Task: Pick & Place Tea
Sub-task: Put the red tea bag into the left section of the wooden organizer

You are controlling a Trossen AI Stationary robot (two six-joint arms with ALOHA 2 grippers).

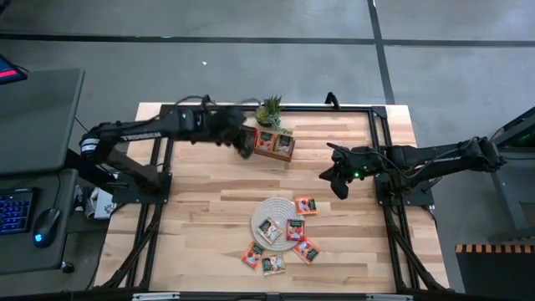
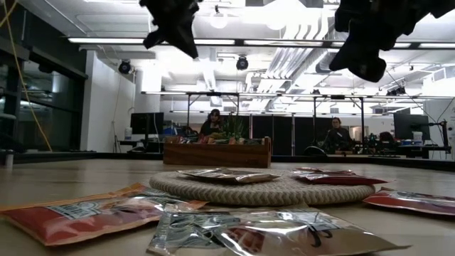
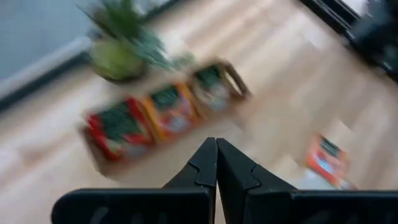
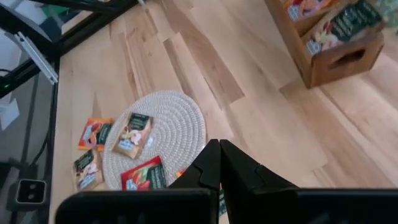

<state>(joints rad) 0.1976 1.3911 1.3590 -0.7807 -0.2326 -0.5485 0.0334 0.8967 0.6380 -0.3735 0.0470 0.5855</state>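
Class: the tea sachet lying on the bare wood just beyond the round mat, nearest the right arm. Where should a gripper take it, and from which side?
Probably from straight above, pinching one free edge of that sachet: it lies flat on the table, offering no side faces.

Orange-red tea sachets flat, scattered.

Bright ceiling strip lights, foil glare on nearest sachet, left wrist view motion-blurred
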